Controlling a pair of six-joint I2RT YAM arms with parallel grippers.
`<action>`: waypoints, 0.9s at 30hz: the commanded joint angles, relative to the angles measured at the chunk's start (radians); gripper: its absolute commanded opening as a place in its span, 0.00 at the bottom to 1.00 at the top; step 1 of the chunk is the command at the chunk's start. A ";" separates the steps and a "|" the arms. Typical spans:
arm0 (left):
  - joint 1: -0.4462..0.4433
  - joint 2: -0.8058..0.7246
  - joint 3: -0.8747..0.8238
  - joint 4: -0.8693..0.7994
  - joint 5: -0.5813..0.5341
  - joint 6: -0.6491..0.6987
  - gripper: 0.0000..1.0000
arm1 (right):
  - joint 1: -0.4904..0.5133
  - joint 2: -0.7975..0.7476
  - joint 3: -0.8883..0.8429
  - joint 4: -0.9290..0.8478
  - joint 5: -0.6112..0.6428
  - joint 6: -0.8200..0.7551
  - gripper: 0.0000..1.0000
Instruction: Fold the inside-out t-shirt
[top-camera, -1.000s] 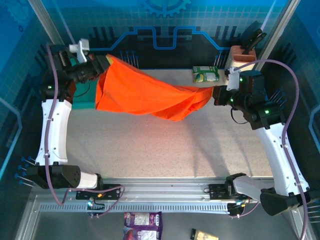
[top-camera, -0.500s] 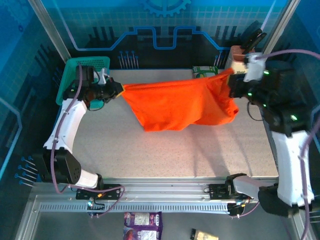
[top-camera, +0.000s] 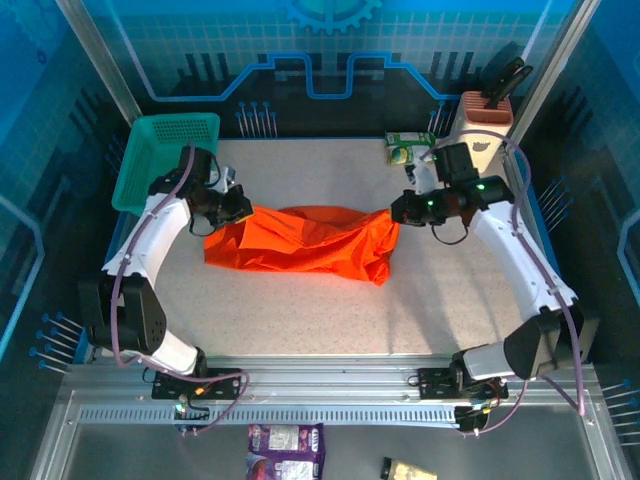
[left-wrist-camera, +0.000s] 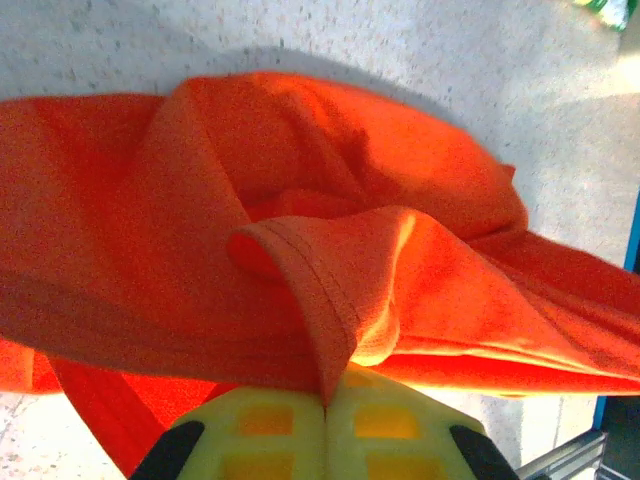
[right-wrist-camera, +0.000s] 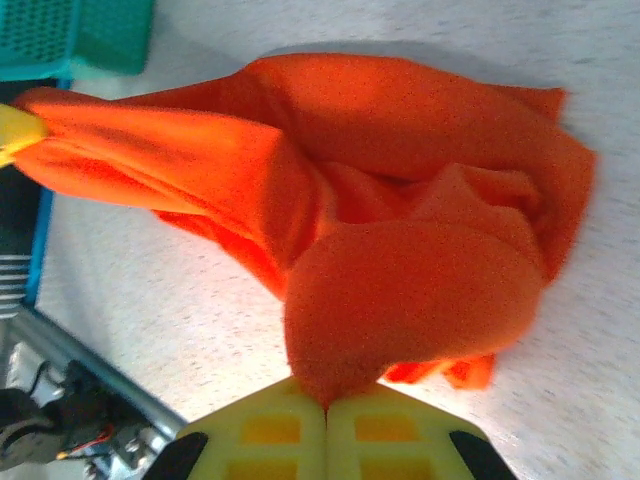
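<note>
The orange t-shirt (top-camera: 300, 240) lay bunched in a crumpled band across the table (top-camera: 320, 320), its left end pinched by a hemmed edge in the closed left gripper (top-camera: 238, 209), its right end clamped in the right gripper (top-camera: 398, 209), a teal basket (top-camera: 165, 160) at the far-left corner

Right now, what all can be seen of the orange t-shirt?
The orange t-shirt is plain, bright, soft cloth, wrinkled and bunched into a long band across the middle of the table. Most of it rests there. The left pincer is shut on its left end, pinching a fold with a stitched hem; the right pincer is shut on its right end. It is not folded yet.
</note>
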 joint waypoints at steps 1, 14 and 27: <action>-0.038 -0.003 -0.008 0.036 0.007 -0.010 0.00 | 0.079 0.120 0.025 0.078 -0.160 0.020 0.00; -0.198 0.066 -0.013 0.132 -0.009 -0.085 0.00 | 0.283 0.165 0.022 0.134 0.271 -0.006 0.37; -0.223 0.082 -0.037 0.148 -0.020 -0.091 0.00 | 0.306 0.202 -0.067 0.183 0.337 -0.060 0.21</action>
